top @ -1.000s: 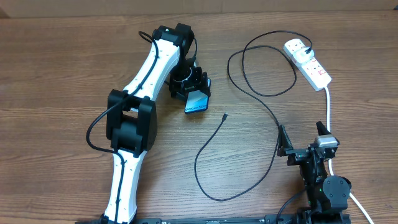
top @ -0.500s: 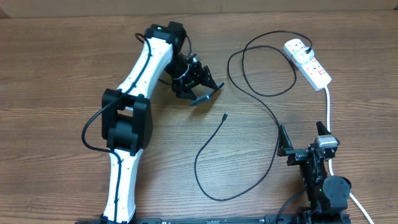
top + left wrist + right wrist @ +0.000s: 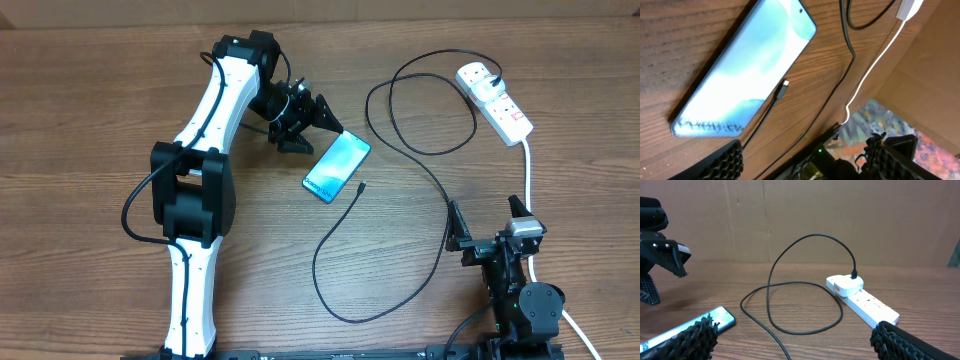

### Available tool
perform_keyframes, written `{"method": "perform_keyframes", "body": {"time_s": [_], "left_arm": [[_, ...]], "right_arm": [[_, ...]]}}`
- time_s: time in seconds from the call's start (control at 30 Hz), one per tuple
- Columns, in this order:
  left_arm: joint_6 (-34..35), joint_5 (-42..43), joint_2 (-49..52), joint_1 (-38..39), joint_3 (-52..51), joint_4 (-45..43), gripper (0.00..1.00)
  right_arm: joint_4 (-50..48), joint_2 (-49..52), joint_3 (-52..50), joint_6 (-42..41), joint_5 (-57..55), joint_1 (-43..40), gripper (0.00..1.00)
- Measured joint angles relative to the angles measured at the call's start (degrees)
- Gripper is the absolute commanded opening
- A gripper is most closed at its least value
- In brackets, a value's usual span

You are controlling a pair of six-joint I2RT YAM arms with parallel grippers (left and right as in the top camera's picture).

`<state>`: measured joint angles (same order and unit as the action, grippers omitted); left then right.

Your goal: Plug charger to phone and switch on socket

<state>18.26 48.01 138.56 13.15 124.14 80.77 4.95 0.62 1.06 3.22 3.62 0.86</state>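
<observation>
The phone (image 3: 337,167) is lying flat and lit on the wooden desk (image 3: 100,120). The left hand (image 3: 318,134) is hovering just beside its far end, fingers apart and holding nothing. The right hand (image 3: 487,222) is sitting wide apart and empty at the near edge.

Plugging in seems to be the step coming up. The charger (image 3: 316,262) is resting with its connector tip (image 3: 359,187) just beside the phone, not inserted. The next move is calling for a pinch right behind that tip and careful alignment with the port.

The white plug (image 3: 476,74) is already sitting in the socket (image 3: 497,102). Brown cardboard (image 3: 790,215) is backing the desk.
</observation>
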Motion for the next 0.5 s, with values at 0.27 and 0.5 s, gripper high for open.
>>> {"method": "perform_keyframes", "body": {"time_s": [0.27, 0.5], "left_arm": [[-3.21, -12.50, 0.00, 1.95, 0.04, -1.33, 1.00], [-3.78, -31.41, 0.00, 10.08, 0.07, -7.28, 1.00]], "right_arm": [[-0.02, 0.00, 0.00, 0.00, -0.02, 0.00, 1.00], [0.00, 0.00, 0.00, 0.00, -0.02, 0.00, 1.00]]}}
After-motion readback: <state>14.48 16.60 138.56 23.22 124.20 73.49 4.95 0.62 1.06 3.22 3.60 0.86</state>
